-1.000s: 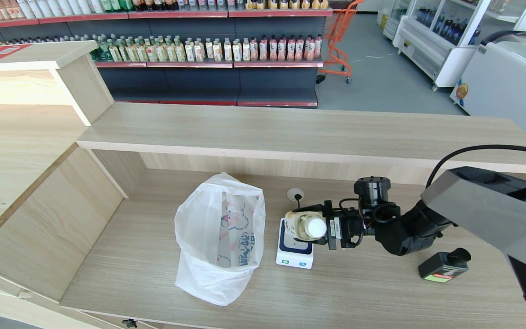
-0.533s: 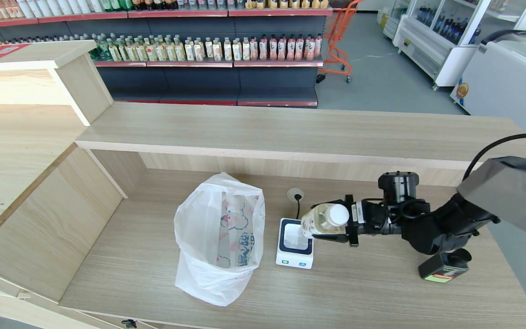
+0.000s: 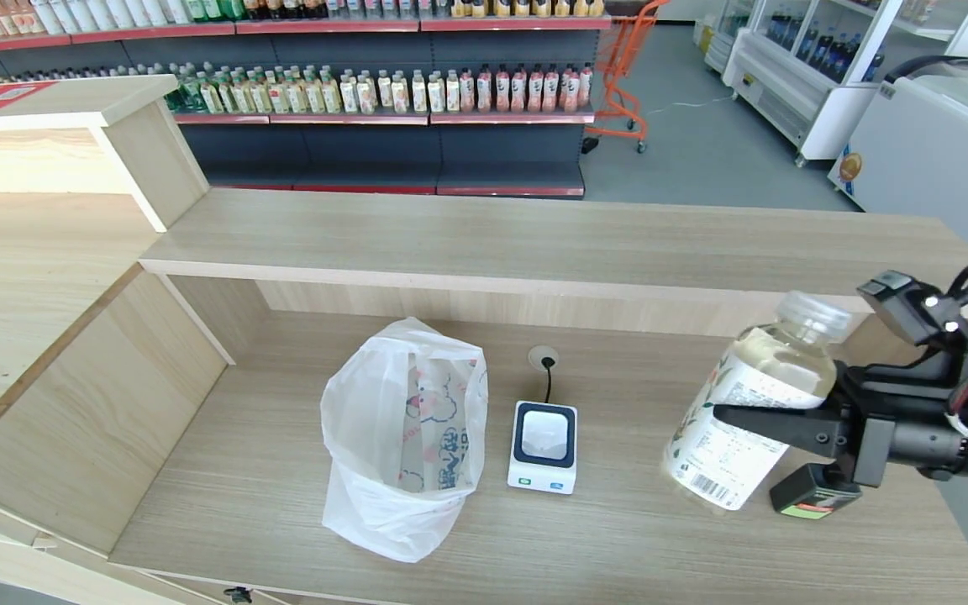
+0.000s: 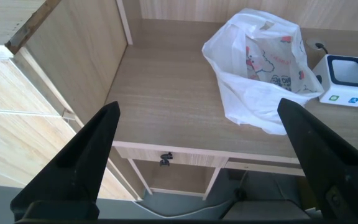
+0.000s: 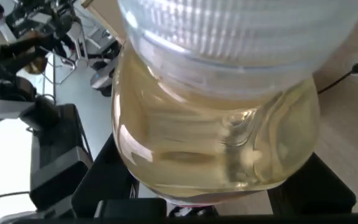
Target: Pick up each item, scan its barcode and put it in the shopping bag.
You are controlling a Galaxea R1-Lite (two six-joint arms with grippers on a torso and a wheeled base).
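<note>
Booth: Back comes the bottle (image 3: pixel 732 445)! A second ago it sat over the scanner (image 3: pixel 544 458); now the right arm has swung it off to the right and up, well clear of the scanner.

Floor: And the right gripper (image 3: pixel 765 402) hasn't let go. Its jaws are clamped round the bottle's middle, one black finger crossing the label.

Booth: Bottle's tilted, cap up and away, base down toward the worktop (image 3: pixel 618 538) but off it. You can see the barcode low on the label from the head view.

Floor: The right wrist view looks down past the clear ribbed neck, and the contents are pale yellow.

Booth: Just under that gripper a small black item (image 3: pixel 812 494) with a red-and-green label lies on the worktop, partly hidden.

Floor: Scanner's mid-worktop, window up, its cable (image 3: pixel 548 382) running to a hole (image 3: pixel 544 359) behind it.

Booth: Bag (image 3: pixel 404 437) stands just to the scanner's left, white, mouth open, with only its own print showing inside.

Floor: Left gripper (image 4: pixel 197 107) hangs out on the bag's side, well apart from it, jaws spread wide with nothing between them.
</note>
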